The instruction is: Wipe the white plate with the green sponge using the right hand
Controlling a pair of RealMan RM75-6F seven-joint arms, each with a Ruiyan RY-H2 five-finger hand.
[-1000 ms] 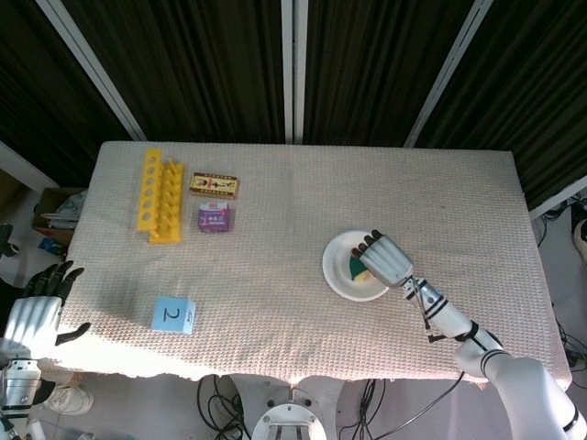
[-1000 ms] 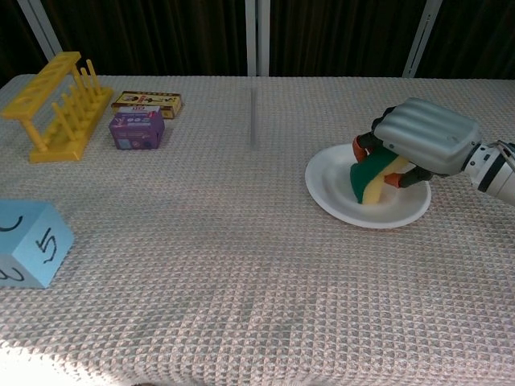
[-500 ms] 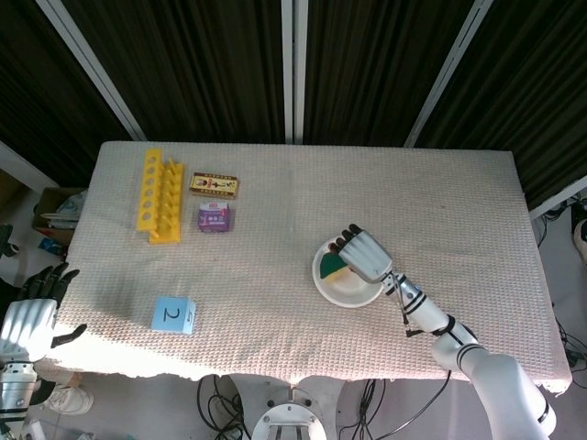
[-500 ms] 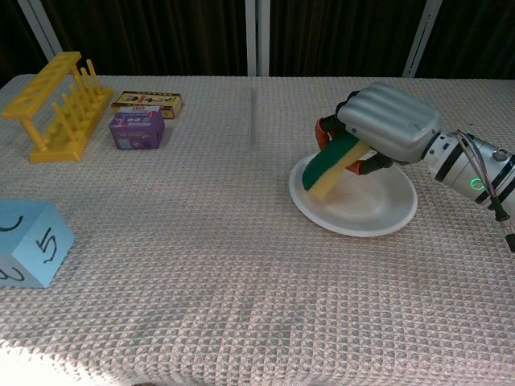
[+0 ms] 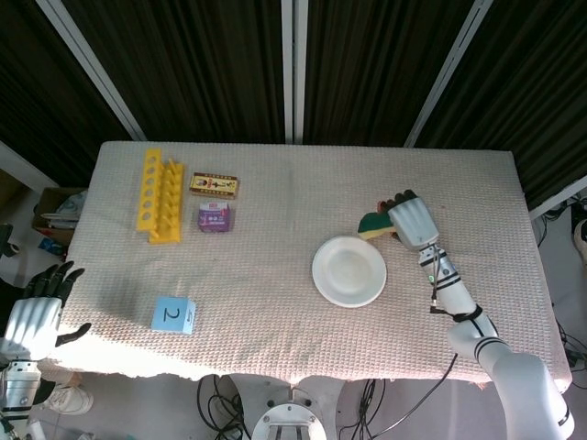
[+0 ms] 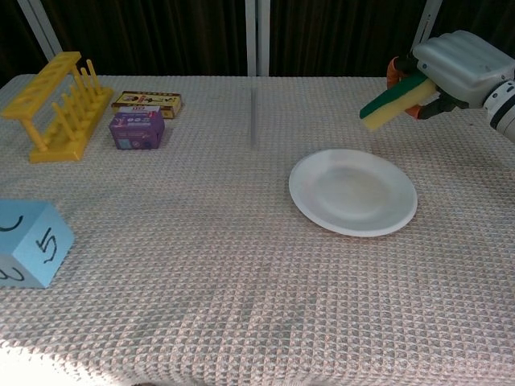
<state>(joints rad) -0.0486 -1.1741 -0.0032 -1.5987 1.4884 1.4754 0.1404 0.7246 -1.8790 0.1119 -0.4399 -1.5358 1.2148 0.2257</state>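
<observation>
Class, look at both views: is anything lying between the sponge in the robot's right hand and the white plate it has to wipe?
Nothing visible does. The right hand holds the sponge in the air beyond the plate, with only bare tablecloth between them.

You have even, fairly bright light on the table (image 5: 293, 183) in both views; the dark curtain (image 5: 211, 64) behind stays nearly black; a strip of stronger glare runs along the near-left edge of the cloth in the head view and washes out the bottom of the chest view; shadows are soft and faint; focus is sharp, though the blue cube (image 6: 28, 241) close to the chest camera looks slightly soft.
</observation>
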